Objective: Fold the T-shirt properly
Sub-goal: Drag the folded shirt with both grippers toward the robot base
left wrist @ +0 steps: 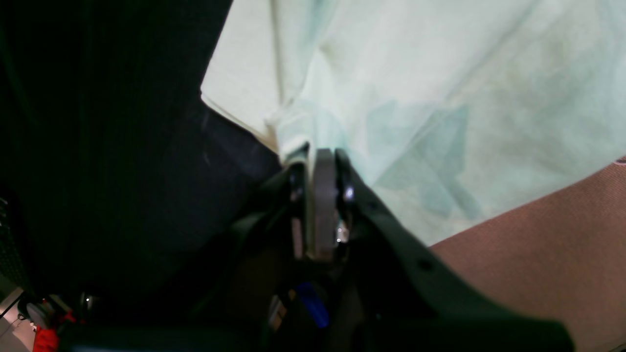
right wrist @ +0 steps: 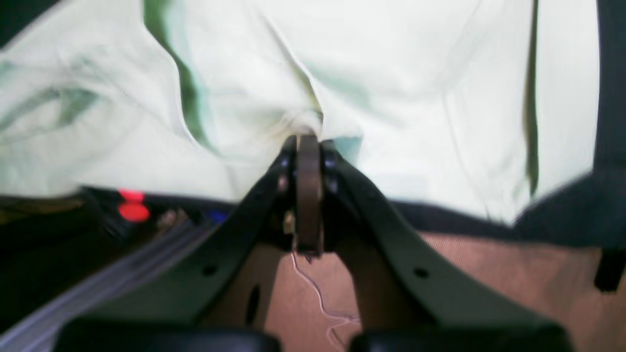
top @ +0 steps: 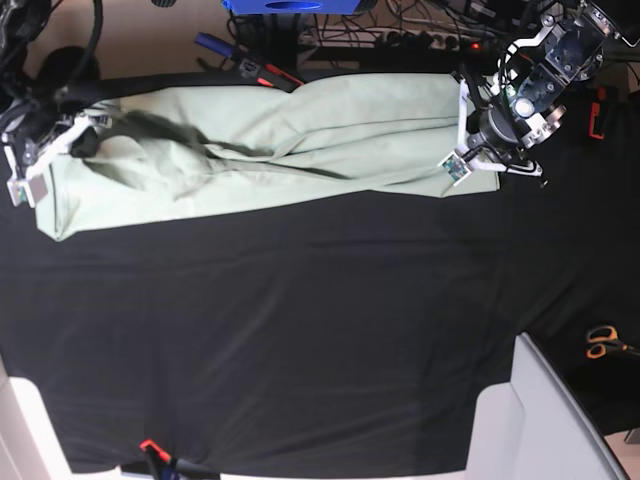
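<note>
The pale mint-green T-shirt (top: 270, 150) lies stretched in a long band across the far part of the black table (top: 300, 330), with creases along its length. At its right end my left gripper (top: 480, 152) is shut on the cloth. In the left wrist view the jaws (left wrist: 320, 152) meet on a bunched edge of the T-shirt (left wrist: 440, 98). At the left end my right gripper (top: 85, 140) is shut on the fabric too. In the right wrist view the closed jaws (right wrist: 308, 139) pinch a gathered fold of the T-shirt (right wrist: 415, 88).
Orange-handled scissors (top: 603, 341) lie at the table's right edge. A white panel (top: 540, 420) stands at the lower right corner. Cables and a blue object (top: 290, 5) crowd the far edge. A red clamp (top: 152, 447) sits on the near edge. Brown floor (left wrist: 562, 244) shows below the cloth.
</note>
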You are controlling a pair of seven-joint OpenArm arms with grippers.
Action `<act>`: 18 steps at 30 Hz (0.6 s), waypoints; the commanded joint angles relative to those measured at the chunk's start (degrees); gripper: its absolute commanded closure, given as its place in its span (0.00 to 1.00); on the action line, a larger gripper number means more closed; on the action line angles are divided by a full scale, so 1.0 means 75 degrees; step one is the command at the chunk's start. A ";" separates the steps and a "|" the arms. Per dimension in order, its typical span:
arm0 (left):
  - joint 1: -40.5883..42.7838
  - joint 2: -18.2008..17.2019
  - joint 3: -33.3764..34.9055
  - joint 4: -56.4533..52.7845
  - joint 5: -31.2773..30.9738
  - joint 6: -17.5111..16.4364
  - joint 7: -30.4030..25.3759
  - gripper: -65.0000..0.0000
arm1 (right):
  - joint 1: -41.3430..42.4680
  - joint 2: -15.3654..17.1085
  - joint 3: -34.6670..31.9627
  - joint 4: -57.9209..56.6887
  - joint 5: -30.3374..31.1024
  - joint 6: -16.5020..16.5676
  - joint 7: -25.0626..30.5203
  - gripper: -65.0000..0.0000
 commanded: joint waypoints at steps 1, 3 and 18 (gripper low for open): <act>-0.0027 -0.0127 -0.0033 0.0115 0.0102 0.0041 -0.0007 1.00 | 0.0027 0.0109 -0.0092 -0.0086 0.0071 0.0025 0.0089 1.00; -0.0015 -0.0139 -0.0033 0.0115 0.0102 0.0041 -0.0007 1.00 | 0.0085 0.0214 -0.0244 -0.0367 0.0071 0.0025 0.0124 1.00; -0.0074 -0.0326 0.0307 0.0103 0.0102 0.0077 -0.0007 1.00 | 0.0390 0.0203 -0.0350 -0.0801 0.0071 0.0002 0.0452 0.61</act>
